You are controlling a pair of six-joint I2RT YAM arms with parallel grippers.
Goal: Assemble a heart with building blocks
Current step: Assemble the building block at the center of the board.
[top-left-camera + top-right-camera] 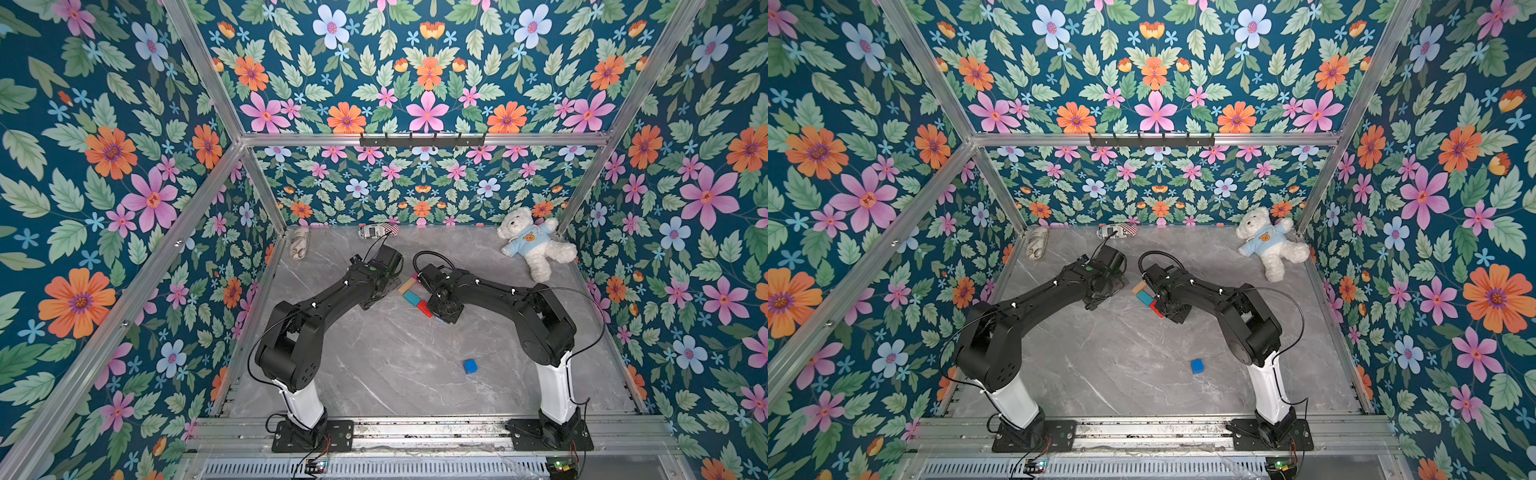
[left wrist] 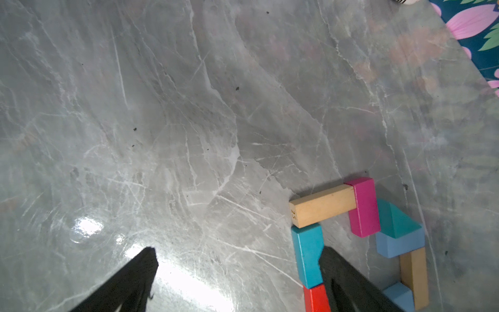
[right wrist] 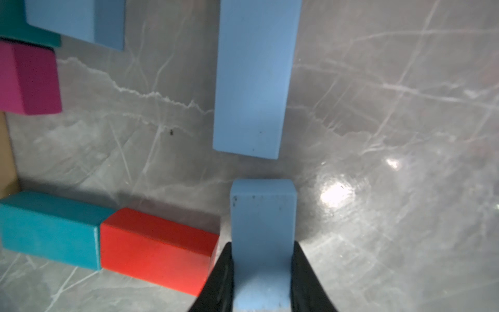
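A partial heart of building blocks lies mid-table: tan, magenta, teal triangle, light blue, teal rectangle and red. My left gripper is open over bare table, one finger overlapping the teal and red blocks. My right gripper is shut on a light blue block, just beside the end of the red block and in line with another light blue block. The dark blue cube sits alone nearer the front in both top views.
A white teddy bear lies at the back right. Two patterned pouches lie along the back wall, one in the left corner and one near the middle. Flowered walls enclose the grey marble table.
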